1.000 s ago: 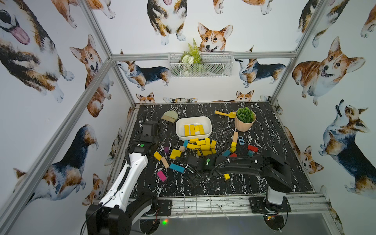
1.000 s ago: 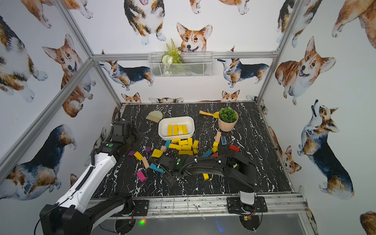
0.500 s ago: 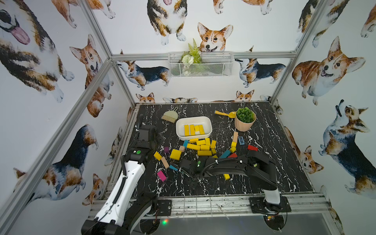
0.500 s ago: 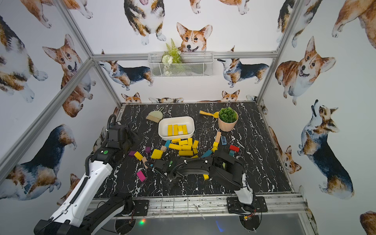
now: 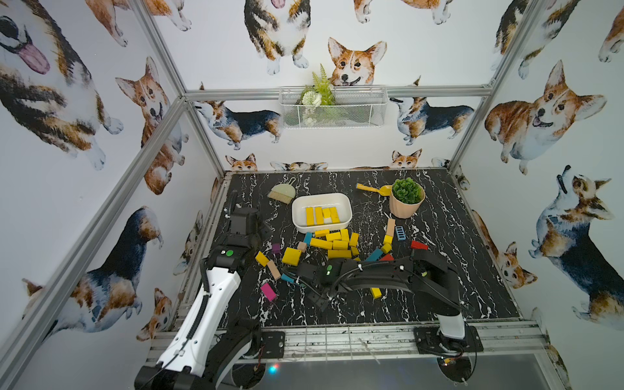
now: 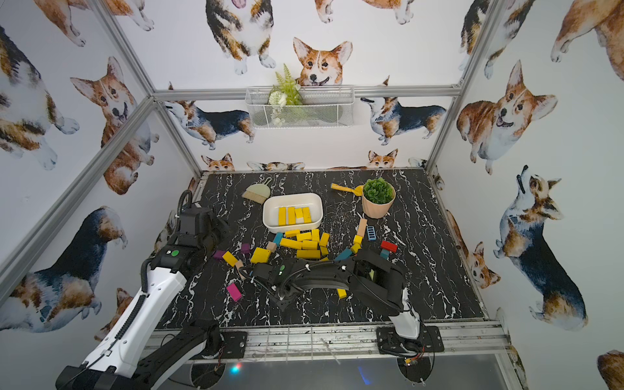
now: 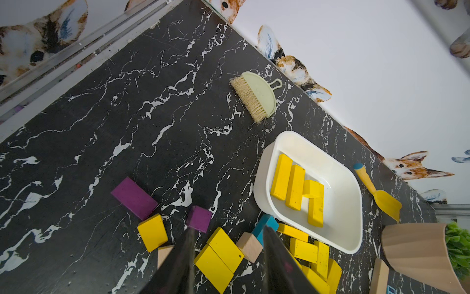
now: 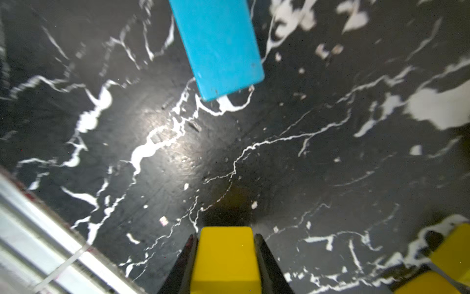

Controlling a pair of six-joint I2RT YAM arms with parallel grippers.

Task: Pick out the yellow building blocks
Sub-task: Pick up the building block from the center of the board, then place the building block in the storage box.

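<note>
- Left arm: white shell, black joints, round green dot, ribbed black cable.
- Right arm: black, white lower segment, ribbed cable with white ties.
- Right gripper: black wedge fingers.

Brush, potted plant, scoop

No legible text, label or number in any view
</note>
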